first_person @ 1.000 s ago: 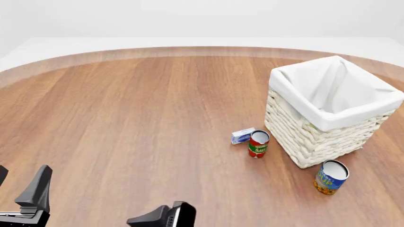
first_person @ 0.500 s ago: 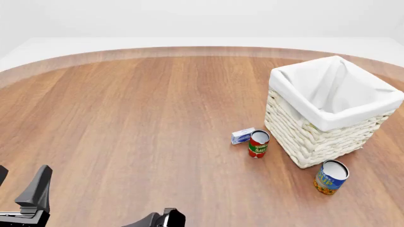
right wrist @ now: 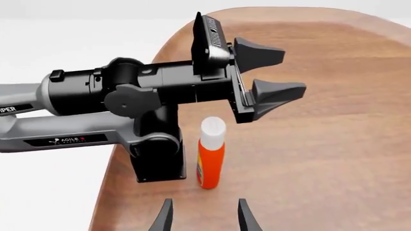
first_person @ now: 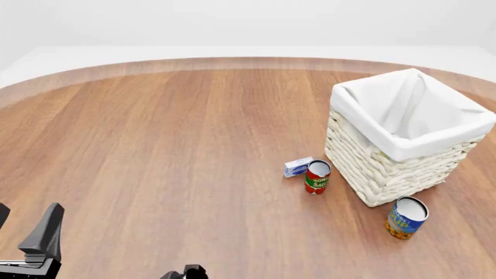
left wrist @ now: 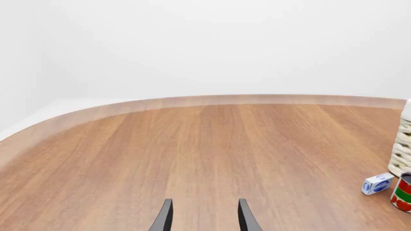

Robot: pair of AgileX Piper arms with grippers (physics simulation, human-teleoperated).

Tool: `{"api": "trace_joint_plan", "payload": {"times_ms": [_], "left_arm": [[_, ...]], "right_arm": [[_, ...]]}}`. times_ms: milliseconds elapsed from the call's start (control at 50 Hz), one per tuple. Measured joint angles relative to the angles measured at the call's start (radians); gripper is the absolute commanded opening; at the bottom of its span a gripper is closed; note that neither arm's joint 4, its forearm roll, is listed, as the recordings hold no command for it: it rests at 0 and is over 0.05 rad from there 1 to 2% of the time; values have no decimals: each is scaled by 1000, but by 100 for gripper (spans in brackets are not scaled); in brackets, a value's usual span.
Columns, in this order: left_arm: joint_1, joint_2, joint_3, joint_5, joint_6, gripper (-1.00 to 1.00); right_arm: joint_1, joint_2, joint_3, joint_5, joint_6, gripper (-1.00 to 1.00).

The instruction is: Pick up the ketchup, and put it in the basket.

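Observation:
The ketchup (right wrist: 211,155), a red-orange bottle with a white cap, stands upright on the table next to the left arm's base. It shows only in the right wrist view and lies outside the front view. My right gripper (right wrist: 203,219) is open, its fingertips a short way off the bottle and holding nothing. In the front view only a sliver of the right gripper (first_person: 184,272) shows at the bottom edge. My left gripper (first_person: 23,228) is open and empty at the near left. The basket (first_person: 372,168) stands at the far right.
A tomato can (first_person: 317,176) and a small blue-white box (first_person: 298,167) sit just left of the basket. A blue-and-yellow can (first_person: 406,217) stands in front of it. The left arm (right wrist: 128,91) stretches above the ketchup. The table edge (right wrist: 112,183) runs close beside the bottle.
My right gripper has slid back toward the near edge, almost leaving the front view. The left arm and the objects have not moved.

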Motion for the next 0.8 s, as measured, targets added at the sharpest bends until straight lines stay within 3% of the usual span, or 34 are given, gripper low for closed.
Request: {"api": "trace_joint_plan", "payload": {"times_ms": [800], "left_arm": [[0, 0, 0, 0, 0, 100]], "right_arm": [[11, 92, -96, 21, 120, 100]]}}
